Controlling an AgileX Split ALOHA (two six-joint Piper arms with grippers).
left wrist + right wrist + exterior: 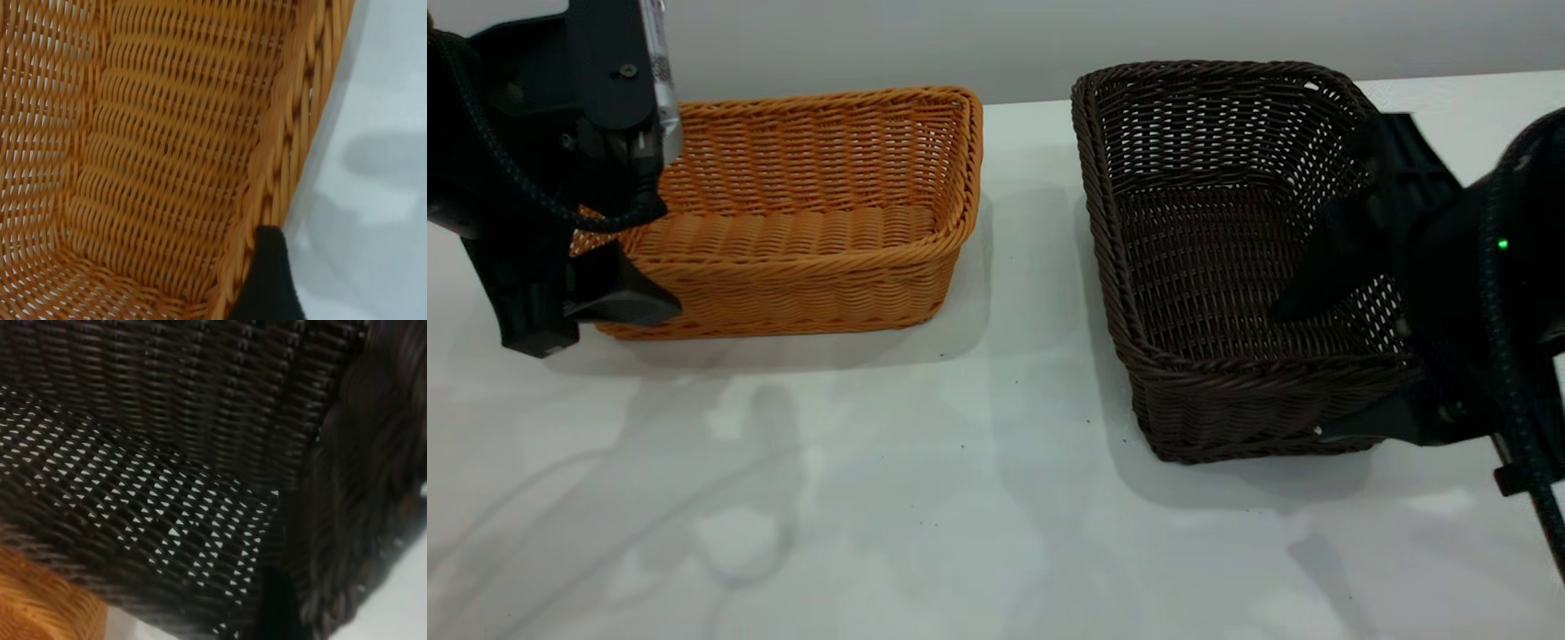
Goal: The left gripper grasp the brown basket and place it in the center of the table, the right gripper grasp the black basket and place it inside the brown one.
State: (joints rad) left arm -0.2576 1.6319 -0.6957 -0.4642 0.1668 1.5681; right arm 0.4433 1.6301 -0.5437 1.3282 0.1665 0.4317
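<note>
Bare white table (925,516) fills the whole front of the exterior view, with just a few dark specks on it, so the middle spot where the baskets should end up has nothing on it yet.

Brown basket (800,213) sits toward the back on the left side, flat on the table. The left gripper (600,276) is at its left end, with one finger (267,280) showing outside the braided rim in the left wrist view. It looks like it straddles that end wall, but I can't tell if it has actually clamped down.

Black basket (1227,267) is on the right, well apart from the brown one, and sits flat on the table. The right gripper (1352,356) has one finger down inside it and one outside along the front wall, so it seems to be closing on that wall, though it's not tight yet.

Both baskets are empty.

My read: we're at the grasping stage on both sides. Moving the brown one to the center and dropping the black one into it are both still to do.
</note>
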